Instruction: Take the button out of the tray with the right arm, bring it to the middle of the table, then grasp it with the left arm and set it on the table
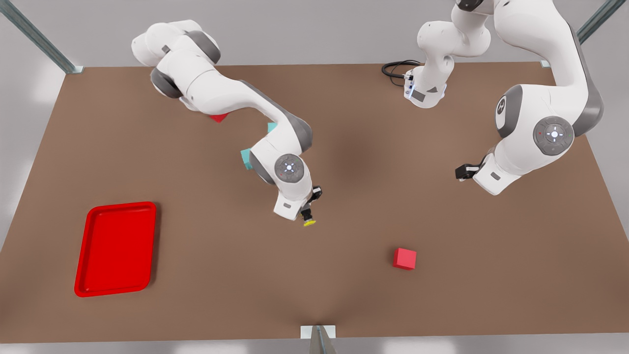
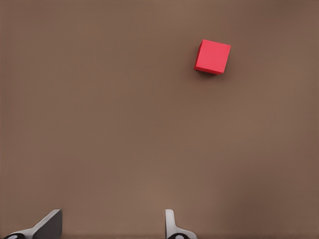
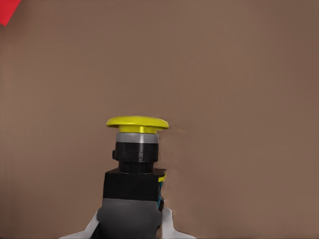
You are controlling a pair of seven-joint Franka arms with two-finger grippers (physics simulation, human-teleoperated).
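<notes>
Two right gripper (image 3: 132, 219) fingers (image 3: 127, 219) around the button (image 3: 135, 149), mid-table (image 1: 344, 295).

A plain pale grey floor (image 1: 314, 29) surrounds a matte brown desk (image 1: 206, 285), with slanted grey metal frame struts at ten o'clock (image 1: 37, 37), two o'clock (image 1: 597, 19) and six o'clock (image 1: 319, 341), under soft, even light.

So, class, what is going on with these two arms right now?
The right pincer is shut on the button and holds it above the middle of the table, yellow cap pointing away from the wrist. The red tray sits at the front view's left. The left pincer waits open at the front view's right, with a red cube on the table nearby.
</notes>
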